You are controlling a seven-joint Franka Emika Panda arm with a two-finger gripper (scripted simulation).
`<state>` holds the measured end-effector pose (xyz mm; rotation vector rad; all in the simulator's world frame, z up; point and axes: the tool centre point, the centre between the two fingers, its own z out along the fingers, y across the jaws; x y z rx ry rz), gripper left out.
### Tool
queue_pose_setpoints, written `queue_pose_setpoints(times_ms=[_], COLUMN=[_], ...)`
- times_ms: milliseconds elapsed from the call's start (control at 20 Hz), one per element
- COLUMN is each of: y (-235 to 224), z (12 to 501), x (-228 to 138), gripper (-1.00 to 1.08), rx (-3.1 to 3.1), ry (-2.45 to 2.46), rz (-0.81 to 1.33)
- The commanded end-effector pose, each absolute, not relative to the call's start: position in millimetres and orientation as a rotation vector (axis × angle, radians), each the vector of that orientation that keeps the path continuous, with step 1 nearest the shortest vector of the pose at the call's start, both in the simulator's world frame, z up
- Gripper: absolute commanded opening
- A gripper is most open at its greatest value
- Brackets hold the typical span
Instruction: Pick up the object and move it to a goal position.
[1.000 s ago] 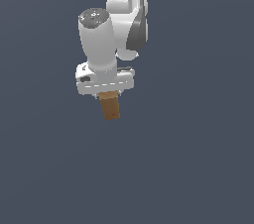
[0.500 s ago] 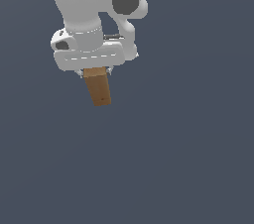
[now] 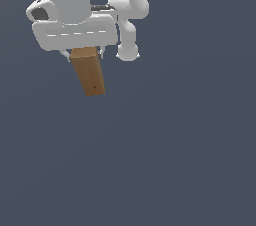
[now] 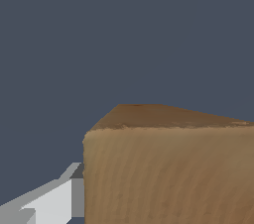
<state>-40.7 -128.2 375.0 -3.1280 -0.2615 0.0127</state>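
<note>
The fingers [image 3: 101, 53] are closed on the top end of the object [image 3: 89, 73], a tan-brown wooden block taller than it is wide; only short grey tips show at either side of the block's upper end in the exterior view, the rest hidden under the white hand. The gripper [image 3: 84, 54] therefore has the block firmly in hand, as far as can be seen. In the wrist view one grey finger [image 4: 59, 199] lies flat against the block's side, touching it, while the block's grained face fills much of that picture.

The block hangs below the hand, clear of any surface: nothing but plain dark background surrounds it, and no bench is visible beneath. It leans a little, its lower end swung toward the exterior view's right relative to its gripped end. A tiny dark dot sits near the lower end of its facing side.

Judging from this, the pick-up is done and the carry is in progress. No goal marker shows in either view, so how much travel remains cannot be told; reaching the goal is what is left.

The arm sits high, above the block, wrist pointing downward, with white links rising out of the picture.
</note>
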Motion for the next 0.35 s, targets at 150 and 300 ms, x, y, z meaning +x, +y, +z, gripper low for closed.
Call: queue_pose_setpoints(times_ms=[150,300], y=[-133.0,-133.2], z=[393.5,393.8], x=[-39.9,-39.2], gripper=[-1.0,-1.0], rx=[-3.13,-3.13], ry=[-0.263,-0.263], rz=[0.0,0.0])
